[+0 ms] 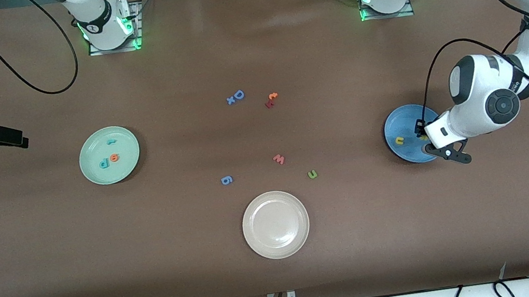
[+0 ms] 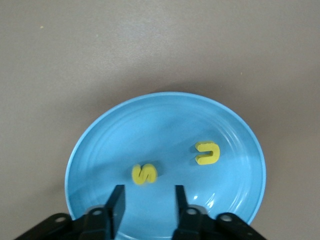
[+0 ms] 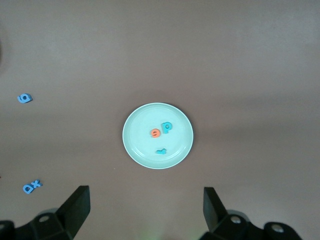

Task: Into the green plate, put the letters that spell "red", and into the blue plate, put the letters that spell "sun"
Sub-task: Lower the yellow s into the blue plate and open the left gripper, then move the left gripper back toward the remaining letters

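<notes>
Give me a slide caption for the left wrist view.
Left gripper open over the blue plate, yellow "s" and "u" lying inside.

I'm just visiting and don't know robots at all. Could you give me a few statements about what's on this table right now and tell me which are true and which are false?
1. The green plate holds three letters. True: teal r, orange e and teal d.
2. The green n lies in the blue plate. False: it lies on the table, between the red w and the beige-white plate.
3. The left gripper is clamped on the yellow s. False: its fingers stand apart and the s lies in the blue plate.
4. The yellow u is in the blue plate. True.
5. The beige-white plate holds the blue g. False: the g lies on the table.
</notes>
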### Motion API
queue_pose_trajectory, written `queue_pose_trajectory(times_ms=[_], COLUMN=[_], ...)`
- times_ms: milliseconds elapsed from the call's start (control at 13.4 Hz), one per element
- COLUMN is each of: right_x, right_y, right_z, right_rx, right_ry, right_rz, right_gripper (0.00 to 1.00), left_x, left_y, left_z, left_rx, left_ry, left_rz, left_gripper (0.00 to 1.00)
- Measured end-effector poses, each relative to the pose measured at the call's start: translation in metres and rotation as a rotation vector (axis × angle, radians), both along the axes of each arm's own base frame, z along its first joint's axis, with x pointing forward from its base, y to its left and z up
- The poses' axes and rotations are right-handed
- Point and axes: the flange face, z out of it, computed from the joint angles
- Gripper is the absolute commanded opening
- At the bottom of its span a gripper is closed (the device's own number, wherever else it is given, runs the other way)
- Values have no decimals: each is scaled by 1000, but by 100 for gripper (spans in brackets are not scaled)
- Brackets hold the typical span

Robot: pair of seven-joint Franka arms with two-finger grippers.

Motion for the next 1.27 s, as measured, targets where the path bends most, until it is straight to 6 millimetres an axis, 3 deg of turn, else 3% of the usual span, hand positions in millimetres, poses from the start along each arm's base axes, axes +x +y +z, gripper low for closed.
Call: queue_pose_trajectory(times_ms=[150, 449, 898, 1048, 1273], right_x=[1, 2, 2, 2, 2], right_y=[6, 8, 8, 8, 8], right_z=[-2, -4, -5, -5, -6], right_rx=[0, -1, -1, -1, -2], right_ry=[1, 5, 6, 7, 8], right_rz=[10, 13, 13, 13, 13], right_gripper=[100, 100, 100, 100, 100], left_x=[-1, -6, -19, -15, -9], left_y=[-23, -90, -234, -272, -312], left_z=[5, 25, 60, 56, 26], left_rx=[-7, -24, -61, -77, -17], left_ry=[-1, -20, -74, -78, -107], left_rz=[93, 161, 318, 383, 484], left_gripper=[100, 100, 100, 100, 100])
